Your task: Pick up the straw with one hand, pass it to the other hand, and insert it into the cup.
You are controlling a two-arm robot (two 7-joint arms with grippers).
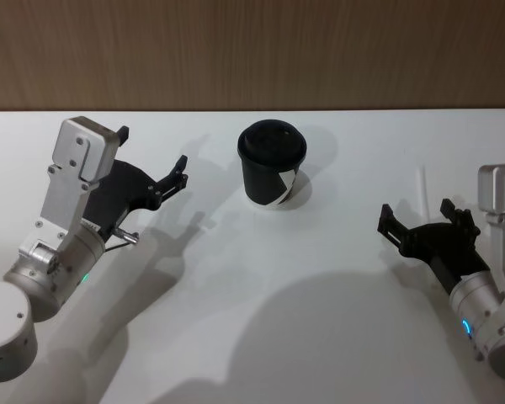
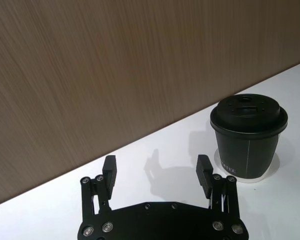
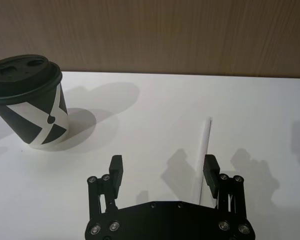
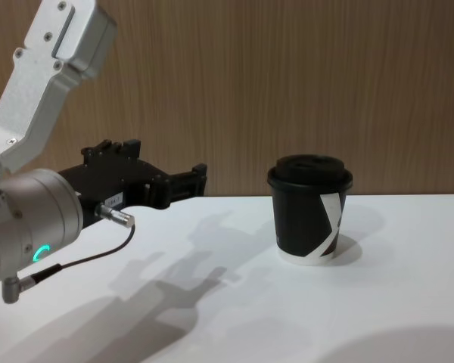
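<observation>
The black cup (image 1: 272, 164) with its lid and white diagonal stripe stands upright at the middle of the white table (image 1: 236, 295); it also shows as cup (image 2: 247, 137), cup (image 3: 32, 100) and cup (image 4: 310, 212). The thin white straw (image 1: 422, 189) lies flat on the table to the cup's right. In the right wrist view the straw (image 3: 205, 145) runs in close beside one finger of my right gripper (image 3: 163, 165). That right gripper (image 1: 417, 210) is open and holds nothing. My left gripper (image 1: 152, 149) hovers open and empty left of the cup, seen also as left gripper (image 2: 156, 165) and left gripper (image 4: 166, 162).
A brown wood-grain wall (image 1: 252, 50) closes off the table's far edge. A thin dark cable (image 4: 76, 261) hangs under the left wrist. The arms cast broad shadows on the near half of the table.
</observation>
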